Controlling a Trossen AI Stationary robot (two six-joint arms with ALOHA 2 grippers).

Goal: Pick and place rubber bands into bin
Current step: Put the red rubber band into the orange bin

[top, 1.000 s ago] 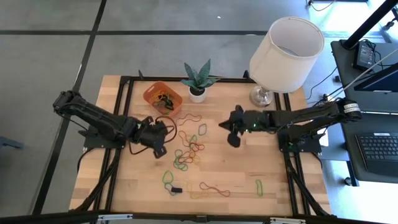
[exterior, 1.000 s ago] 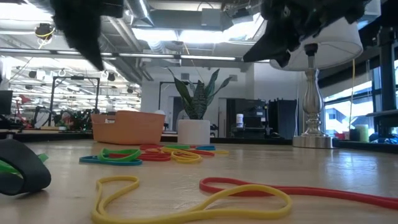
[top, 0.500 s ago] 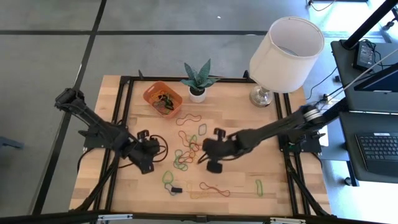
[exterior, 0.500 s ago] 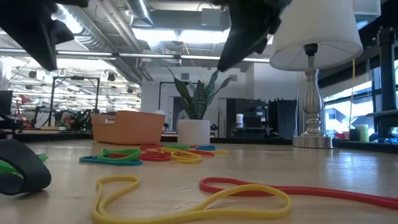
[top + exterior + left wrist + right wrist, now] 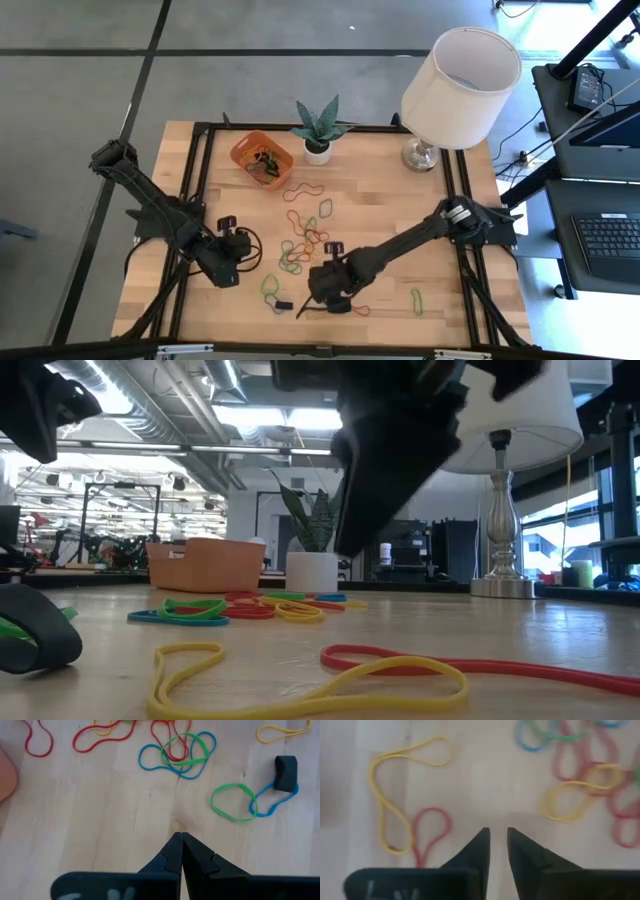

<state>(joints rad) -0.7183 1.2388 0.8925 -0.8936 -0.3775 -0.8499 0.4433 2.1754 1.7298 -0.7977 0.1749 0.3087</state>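
We held our right gripper [image 5: 312, 300] slightly spread, empty, above the tabletop [image 5: 440, 250] near its front edge, over loose rubber bands [image 5: 300, 245]. Our left gripper [image 5: 181, 839], pressed together, hovered beside them. The orange bin [image 5: 262, 158] sat toward the back-left corner.

orange bin [image 5: 262, 157], multicoloured rubber bands [image 5: 303, 244], white lampshade [image 5: 461, 72]

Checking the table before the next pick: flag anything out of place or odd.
One oddity: a wide black band stands as a loop on a blue rubber band among the loose rubber bands. The rest lie scattered flat on the table; the orange bin stands upright, nothing spilled or damaged.
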